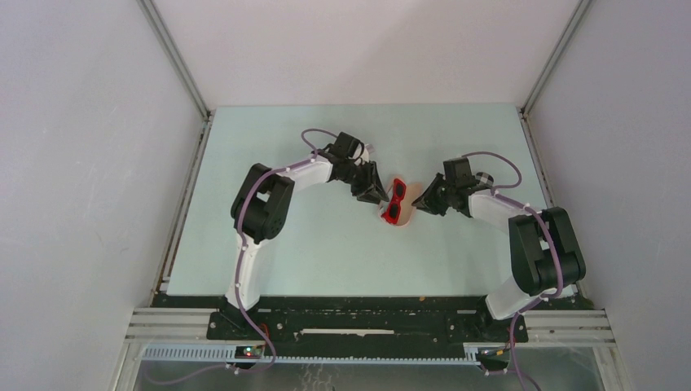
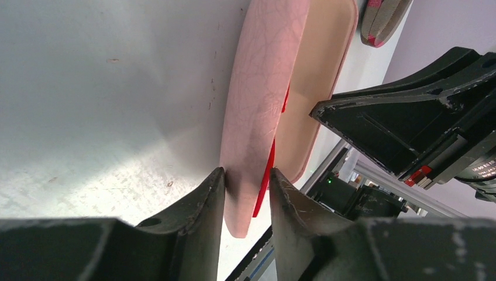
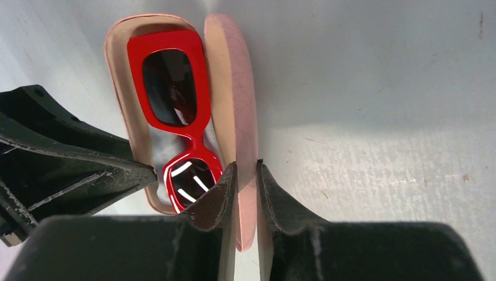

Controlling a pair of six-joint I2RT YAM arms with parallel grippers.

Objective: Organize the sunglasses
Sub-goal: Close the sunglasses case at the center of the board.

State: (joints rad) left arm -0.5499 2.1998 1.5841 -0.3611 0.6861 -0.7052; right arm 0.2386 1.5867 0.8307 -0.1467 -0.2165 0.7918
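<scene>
Now red sunglasses [image 3: 178, 117] in pink case [image 3: 120, 99]; R gripper [image 3: 245, 170] pinches lid [image 3: 234, 88].

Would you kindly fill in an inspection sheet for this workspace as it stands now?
Surface: pale table, with faint scuffs showing in the wrist views.
Job's things: red sunglasses lie in the open pink case; its lid stands on edge beside them. Second pair: nothing seen.
Clutter: plaid case at the top edge of the left wrist view.
Grippers: right pincer shut on the lid; left pincer open, straddling the case's base with a gap on one side.
Cables: purple cables run along both arms, above the table.
Surroundings: plain walls and metal posts; nothing else seen.
</scene>
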